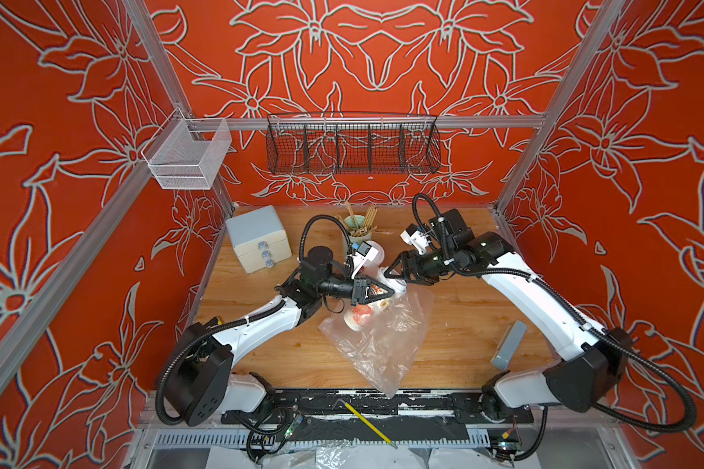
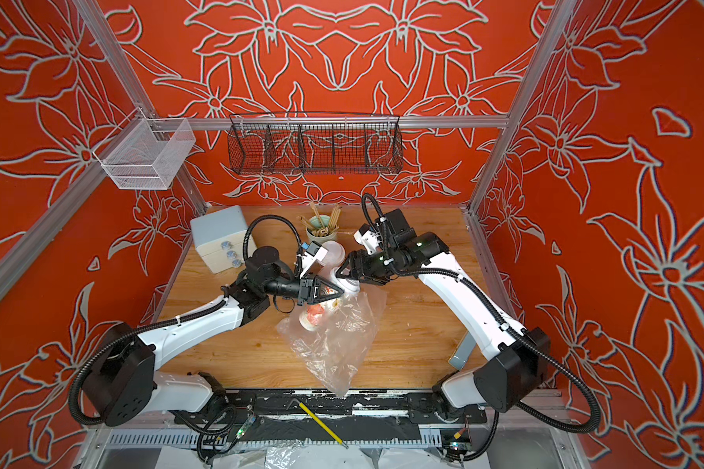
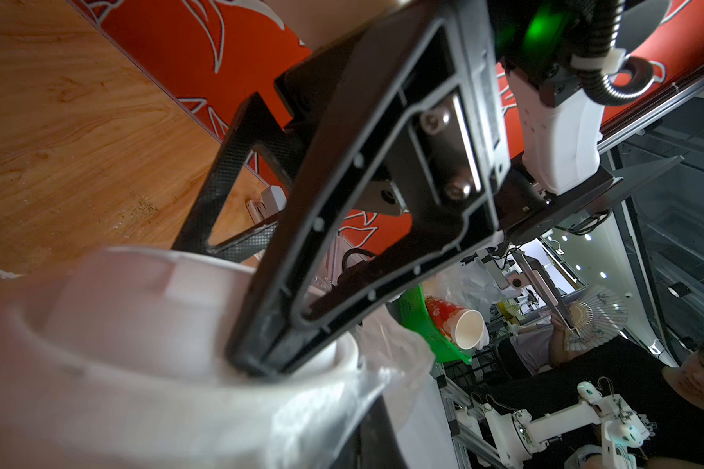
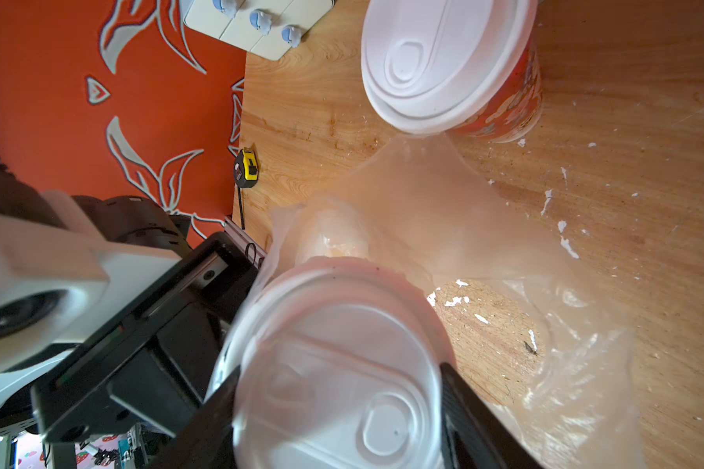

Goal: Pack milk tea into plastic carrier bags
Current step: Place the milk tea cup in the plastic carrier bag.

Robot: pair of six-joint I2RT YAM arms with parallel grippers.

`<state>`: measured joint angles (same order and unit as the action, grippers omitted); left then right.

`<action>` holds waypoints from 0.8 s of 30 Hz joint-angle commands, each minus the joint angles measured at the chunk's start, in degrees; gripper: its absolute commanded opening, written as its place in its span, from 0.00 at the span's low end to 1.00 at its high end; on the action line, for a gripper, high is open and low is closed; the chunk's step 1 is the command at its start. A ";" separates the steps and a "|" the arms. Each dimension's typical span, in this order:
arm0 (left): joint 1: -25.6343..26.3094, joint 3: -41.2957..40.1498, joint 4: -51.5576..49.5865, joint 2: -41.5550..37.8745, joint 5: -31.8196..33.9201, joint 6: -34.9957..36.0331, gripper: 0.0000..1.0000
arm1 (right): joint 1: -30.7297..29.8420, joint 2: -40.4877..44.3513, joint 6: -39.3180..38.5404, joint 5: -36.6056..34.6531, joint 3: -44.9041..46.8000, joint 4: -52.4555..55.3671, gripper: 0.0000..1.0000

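Person [image 3: 695, 377] beyond cup [image 3: 131, 308]; left wrist only

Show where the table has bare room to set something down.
The table is bare between the plastic bag and the grey slab, and between the bag and the left arm. Crowded: mid-table, where the left gripper and right gripper meet at the cream cup, beside the red cup, stick holder and drawer box.

I operate in a robotics lab test cell. Aluminium frame rails [image 1: 484, 122] and printed red floral panels [image 1: 383, 52] enclose the wooden tabletop [image 1: 464, 325] around the left gripper [image 1: 389, 293]. Beyond that gripper, the left wrist view shows another white robot arm [image 3: 545, 426], a person [image 3: 700, 377] and ceiling lights [image 3: 586, 233].
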<state>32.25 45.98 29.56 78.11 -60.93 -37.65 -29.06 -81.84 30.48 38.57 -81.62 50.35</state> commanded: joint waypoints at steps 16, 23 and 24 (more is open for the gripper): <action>0.18 9.11 4.58 7.83 -4.36 3.92 0.00 | -2.98 2.67 -1.90 -8.25 1.46 6.86 0.00; 0.75 10.71 10.06 12.32 -5.99 4.35 0.00 | -4.07 8.03 0.35 -18.05 2.53 9.84 0.00; 0.88 10.71 11.16 13.10 -6.11 4.14 0.00 | -4.57 8.57 0.67 -19.61 2.31 10.18 0.00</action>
<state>33.26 54.57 31.92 89.54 -69.28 -34.20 -30.83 -74.94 30.13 21.52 -80.49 53.84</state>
